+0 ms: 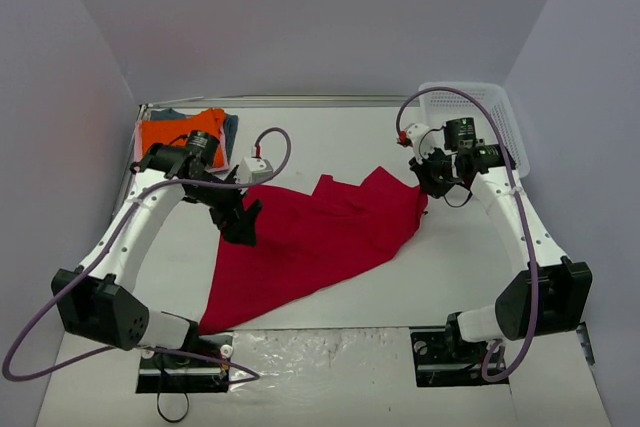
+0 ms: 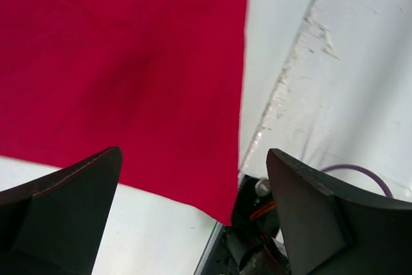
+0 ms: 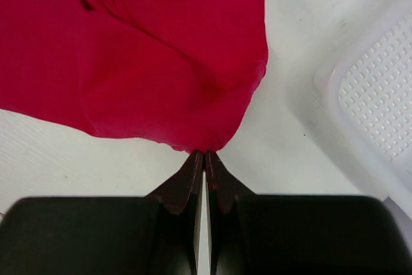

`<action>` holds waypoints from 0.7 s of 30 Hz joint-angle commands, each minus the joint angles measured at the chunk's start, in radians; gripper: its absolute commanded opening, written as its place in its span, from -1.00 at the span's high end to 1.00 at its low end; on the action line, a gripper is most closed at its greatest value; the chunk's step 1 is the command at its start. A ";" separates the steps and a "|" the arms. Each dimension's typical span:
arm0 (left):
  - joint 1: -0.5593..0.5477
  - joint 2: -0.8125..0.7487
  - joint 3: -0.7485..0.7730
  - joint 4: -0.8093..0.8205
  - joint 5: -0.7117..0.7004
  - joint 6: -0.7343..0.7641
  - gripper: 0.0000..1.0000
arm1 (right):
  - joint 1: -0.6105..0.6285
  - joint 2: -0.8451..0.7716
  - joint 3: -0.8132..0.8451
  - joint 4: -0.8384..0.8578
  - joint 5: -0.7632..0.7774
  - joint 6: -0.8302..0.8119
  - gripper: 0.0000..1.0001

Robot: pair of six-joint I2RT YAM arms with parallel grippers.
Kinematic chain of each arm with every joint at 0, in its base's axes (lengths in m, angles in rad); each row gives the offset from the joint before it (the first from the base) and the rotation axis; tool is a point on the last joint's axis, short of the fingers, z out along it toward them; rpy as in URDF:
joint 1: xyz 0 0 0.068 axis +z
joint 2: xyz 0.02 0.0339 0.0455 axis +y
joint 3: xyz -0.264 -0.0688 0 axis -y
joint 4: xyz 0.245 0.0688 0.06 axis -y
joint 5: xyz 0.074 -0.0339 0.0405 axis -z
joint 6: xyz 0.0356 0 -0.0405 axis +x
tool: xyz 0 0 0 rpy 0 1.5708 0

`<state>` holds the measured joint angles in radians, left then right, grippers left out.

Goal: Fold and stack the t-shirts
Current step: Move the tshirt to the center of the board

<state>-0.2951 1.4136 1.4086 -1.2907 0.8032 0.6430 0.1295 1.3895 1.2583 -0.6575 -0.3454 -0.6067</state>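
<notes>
A crimson-red t-shirt (image 1: 320, 237) lies spread and partly rumpled on the white table, its lower left corner reaching toward the left arm's base. My left gripper (image 1: 241, 224) hovers over the shirt's left edge with its jaws wide open. In the left wrist view the red t-shirt (image 2: 122, 75) lies flat below the left gripper (image 2: 193, 185), with nothing between the fingers (image 2: 71, 204). My right gripper (image 1: 426, 187) is shut on the shirt's right corner. The right wrist view shows the right gripper (image 3: 205, 154) pinching the hem of the red t-shirt (image 3: 141, 49). Folded orange (image 1: 178, 133) and grey-blue (image 1: 231, 127) t-shirts sit stacked at the back left.
A white mesh basket (image 1: 485, 117) stands at the back right, just behind my right arm, and the basket's rim (image 3: 376, 104) shows in the right wrist view. The left arm's base (image 2: 257, 230) sits at the front left edge of the table. Grey walls enclose the table on three sides.
</notes>
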 commanded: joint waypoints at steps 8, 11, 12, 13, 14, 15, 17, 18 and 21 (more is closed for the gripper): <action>0.068 -0.013 -0.160 0.452 -0.340 -0.186 -0.90 | -0.008 0.040 -0.010 -0.011 -0.012 -0.015 1.00; 0.108 0.114 -0.114 0.446 -0.317 -0.184 -0.50 | -0.007 0.049 -0.022 -0.002 -0.021 -0.008 1.00; 0.122 0.143 -0.100 0.445 -0.291 -0.189 -0.32 | -0.007 0.049 -0.031 0.001 -0.024 -0.010 1.00; 0.134 0.198 -0.086 0.456 -0.285 -0.207 -0.05 | -0.007 0.051 -0.036 0.002 -0.026 -0.008 1.00; 0.157 0.221 -0.071 0.468 -0.277 -0.221 0.00 | -0.007 0.051 -0.040 0.004 -0.029 -0.010 1.00; 0.168 0.240 -0.066 0.487 -0.271 -0.236 0.01 | -0.007 0.052 -0.048 0.009 -0.029 -0.011 1.00; 0.194 0.283 -0.063 0.550 -0.280 -0.288 0.00 | -0.007 0.057 -0.056 0.012 -0.029 -0.011 1.00; 0.203 0.292 -0.063 0.574 -0.288 -0.307 -0.01 | -0.007 0.059 -0.059 0.018 -0.030 -0.010 1.00; 0.215 0.331 -0.051 0.649 -0.324 -0.367 -0.05 | -0.007 0.074 -0.066 0.022 -0.038 -0.010 1.00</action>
<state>-0.0887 1.7618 1.2930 -0.7368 0.5049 0.3573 0.1295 1.4483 1.2037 -0.6384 -0.3592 -0.6079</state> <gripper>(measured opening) 0.521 0.004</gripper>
